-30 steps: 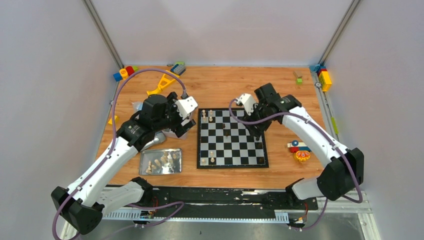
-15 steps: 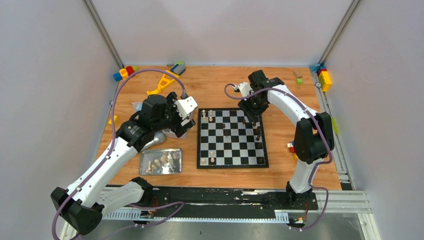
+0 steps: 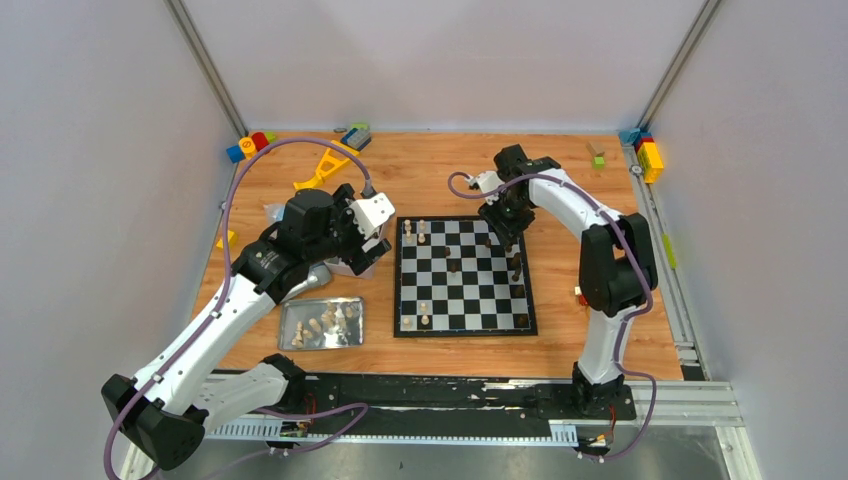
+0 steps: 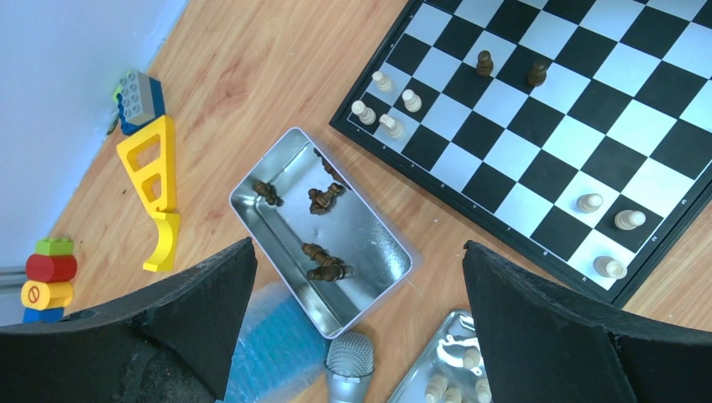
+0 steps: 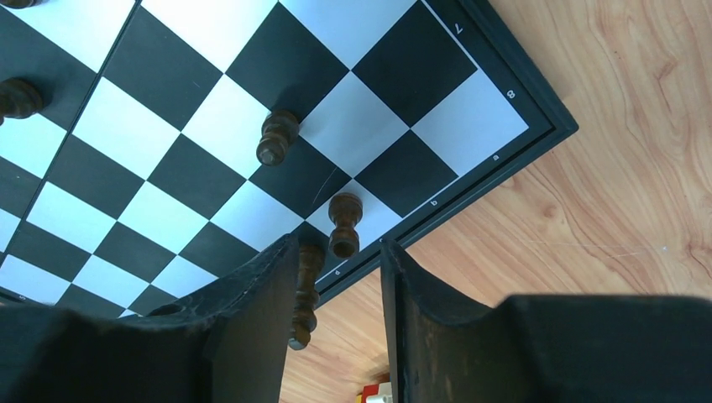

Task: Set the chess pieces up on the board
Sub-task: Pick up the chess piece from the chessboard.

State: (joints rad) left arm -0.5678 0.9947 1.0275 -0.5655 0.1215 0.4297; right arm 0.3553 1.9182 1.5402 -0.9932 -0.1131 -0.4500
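Starting nearest me, a shiny tray (image 3: 345, 336) sits just off the board's (image 3: 470, 300) near-left corner, with cream pieces (image 3: 320, 322) lying loose in it. On the board, a few cream figures (image 3: 416, 320) stand in its near-left corner and a few more in its far-left corner. Dark figures (image 3: 452, 265) are dotted mid-board and down its right side.

Now the left gripper (image 4: 357, 248): it hovers just left of the board, fingers spread wide with nothing between them. It looks at a slant down on a second tray (image 4: 365, 239) holding dark pieces (image 4: 323, 195) that lie on their sides.

Over to the right gripper (image 5: 340, 252), down at the board's far-right corner. Its fingers are partly apart and straddle one dark piece (image 5: 302, 294) standing on the edge row. That piece sits right against one finger with daylight on its other side, so there is no clamp on it.

Well beyond the board's far-left corner lie a yellow toy (image 3: 322, 168) and coloured blocks (image 3: 250, 146).
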